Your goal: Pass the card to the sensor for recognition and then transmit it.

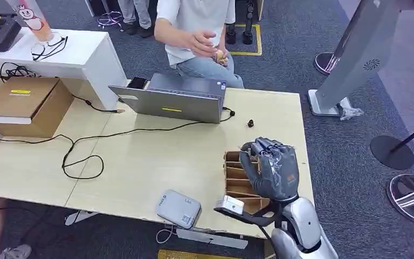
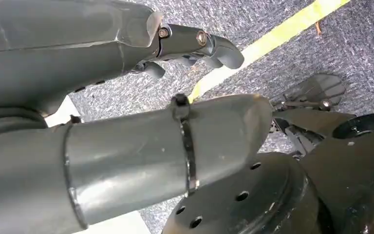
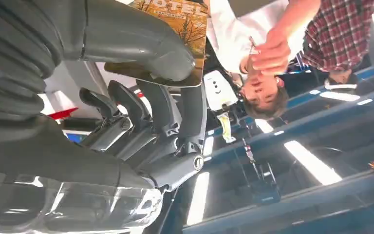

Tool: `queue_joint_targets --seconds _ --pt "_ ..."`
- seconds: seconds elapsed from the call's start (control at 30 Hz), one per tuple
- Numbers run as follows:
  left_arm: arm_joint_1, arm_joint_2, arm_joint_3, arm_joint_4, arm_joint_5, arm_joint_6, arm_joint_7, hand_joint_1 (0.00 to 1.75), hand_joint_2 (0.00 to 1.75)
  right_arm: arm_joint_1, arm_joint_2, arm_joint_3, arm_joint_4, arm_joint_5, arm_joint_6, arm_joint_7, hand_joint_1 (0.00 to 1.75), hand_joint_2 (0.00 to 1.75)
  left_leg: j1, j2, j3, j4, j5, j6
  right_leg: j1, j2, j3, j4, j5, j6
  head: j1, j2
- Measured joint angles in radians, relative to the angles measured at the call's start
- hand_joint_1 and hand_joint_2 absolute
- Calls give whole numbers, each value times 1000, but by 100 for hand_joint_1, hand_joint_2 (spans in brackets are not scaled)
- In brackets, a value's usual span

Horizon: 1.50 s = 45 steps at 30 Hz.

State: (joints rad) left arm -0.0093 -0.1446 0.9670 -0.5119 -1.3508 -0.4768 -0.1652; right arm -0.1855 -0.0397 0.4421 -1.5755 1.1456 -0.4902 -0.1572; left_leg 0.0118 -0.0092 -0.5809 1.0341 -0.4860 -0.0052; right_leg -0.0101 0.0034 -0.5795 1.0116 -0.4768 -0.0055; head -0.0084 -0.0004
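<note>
My right hand is raised over the wooden card rack near the table's right front corner, its back turned to the head view. In the right wrist view that hand pinches an orange-brown card printed "HOTEL" between thumb and fingers. The grey card sensor box lies flat at the table's front edge, left of the rack and apart from the hand. My left hand hangs over grey carpet with its fingers apart and nothing in them.
A person sits behind the open grey laptop at the table's far side. A black cable loops across the middle left. A cardboard box stands far left. A small dark object lies beyond the rack. Stand bases sit on the floor to the right.
</note>
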Motion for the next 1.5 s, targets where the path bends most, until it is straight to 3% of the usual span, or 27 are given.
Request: queue_joint_targets --seconds 1.1,1.5 --pt "-12 0 0 10 19 -4 31 0 0 -143 53 66 109 -36 37 0 175 175 0 0 0 0 0 0 0 0 0 0 0 0 0 0" --pt "-13 1 0 10 8 -4 35 0 0 -207 81 67 208 -56 37 7 175 175 0 0 0 0 0 0 0 0 0 0 0 0 0 0"
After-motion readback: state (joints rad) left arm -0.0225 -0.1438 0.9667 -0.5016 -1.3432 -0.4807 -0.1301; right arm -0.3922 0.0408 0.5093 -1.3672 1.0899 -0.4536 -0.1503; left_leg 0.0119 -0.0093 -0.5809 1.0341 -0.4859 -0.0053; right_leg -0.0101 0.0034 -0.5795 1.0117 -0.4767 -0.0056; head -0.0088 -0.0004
